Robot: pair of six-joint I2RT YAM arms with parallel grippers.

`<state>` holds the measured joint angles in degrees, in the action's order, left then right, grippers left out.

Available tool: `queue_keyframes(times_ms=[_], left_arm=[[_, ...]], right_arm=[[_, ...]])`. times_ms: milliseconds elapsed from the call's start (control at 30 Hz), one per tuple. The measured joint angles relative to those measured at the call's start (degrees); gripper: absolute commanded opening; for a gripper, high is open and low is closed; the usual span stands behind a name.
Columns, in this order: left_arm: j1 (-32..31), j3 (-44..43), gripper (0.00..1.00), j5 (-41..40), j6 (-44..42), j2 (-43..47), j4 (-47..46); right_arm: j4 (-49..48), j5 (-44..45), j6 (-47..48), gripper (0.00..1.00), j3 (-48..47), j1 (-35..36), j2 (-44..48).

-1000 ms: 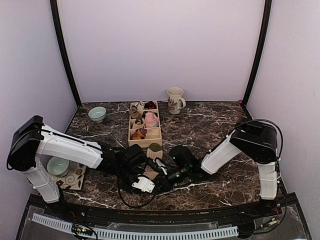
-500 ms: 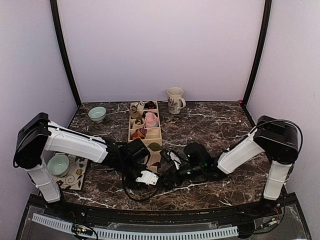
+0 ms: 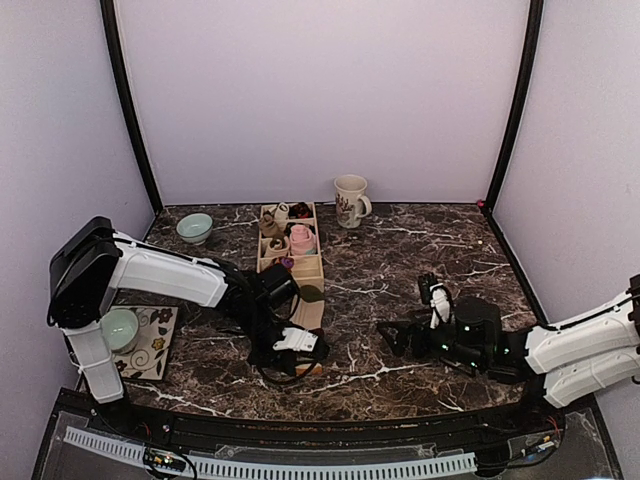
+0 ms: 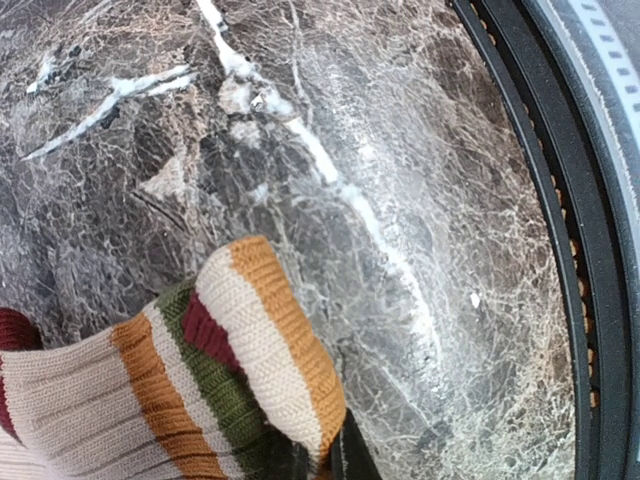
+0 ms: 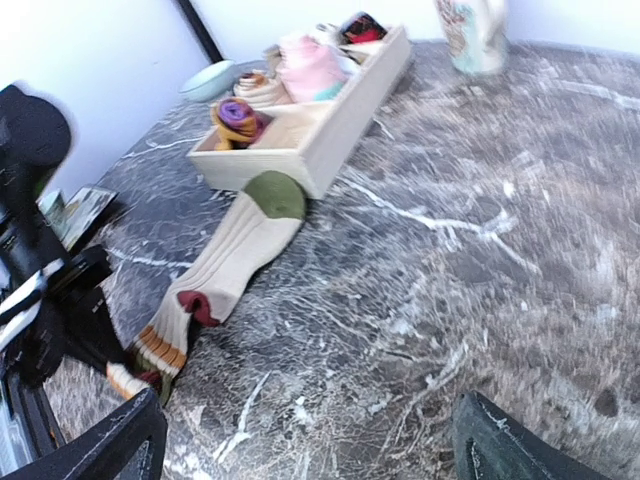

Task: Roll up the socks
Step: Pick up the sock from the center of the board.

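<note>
Sock (image 5: 245, 250): beige rib knit, olive toe, maroon heel patch, cuff striped orange/green/maroon. It lies stretched out on the marble table (image 3: 420, 250), toe at the front of the wooden box (image 5: 340, 130), cuff toward the near edge. Left gripper (image 3: 295, 345) sits low, clamped on the cuff end; right gripper (image 3: 412, 318) is raised and well off to the right, jaws spread wide, holding nothing.
</note>
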<state>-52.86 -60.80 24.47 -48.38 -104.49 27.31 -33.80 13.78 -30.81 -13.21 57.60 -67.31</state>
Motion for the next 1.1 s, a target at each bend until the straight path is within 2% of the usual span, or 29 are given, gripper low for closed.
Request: queue_keyframes(times_ms=[100,167,267,367,433,567,733,933,1100], left_arm=[[1.4,-2.3,0.0,2.9,0.1,-2.0,2.8],[2.5,-4.5,0.0,5.3,0.2,-3.9,5.7],[4.4,-9.4,0.0,9.5,0.0,-8.2,11.7],[6.0,-13.1,0.0,13.8,0.0,-11.9,16.9],[6.7,-13.9,0.0,15.8,-0.1,-13.0,18.3],[7.6,-14.3,0.0,18.8,-0.5,-14.4,21.6],[8.0,-15.8,0.0,20.5,-1.5,-16.5,26.5],[8.0,-18.1,0.0,22.0,-2.5,-19.5,31.5],[8.0,-18.3,0.0,21.9,-2.9,-19.9,33.2]], right_arm=[[-1.6,-1.3,6.3,0.99,0.7,1.6,2.9],[-1.4,-1.9,11.1,0.95,-0.1,3.8,4.3],[2.0,-3.3,18.5,0.84,-4.5,8.0,2.4],[5.4,-5.1,25.0,0.71,-10.2,12.6,-3.1],[6.3,-7.0,28.7,0.66,-12.6,15.4,-7.0],[7.3,-9.8,35.5,0.66,-15.4,19.3,-14.3],[7.6,-11.5,43.8,0.64,-21.2,20.4,-24.0],[6.9,-12.8,51.5,0.55,-28.3,20.3,-31.4],[5.4,-15.4,54.2,0.5,-31.2,19.6,-35.8]])
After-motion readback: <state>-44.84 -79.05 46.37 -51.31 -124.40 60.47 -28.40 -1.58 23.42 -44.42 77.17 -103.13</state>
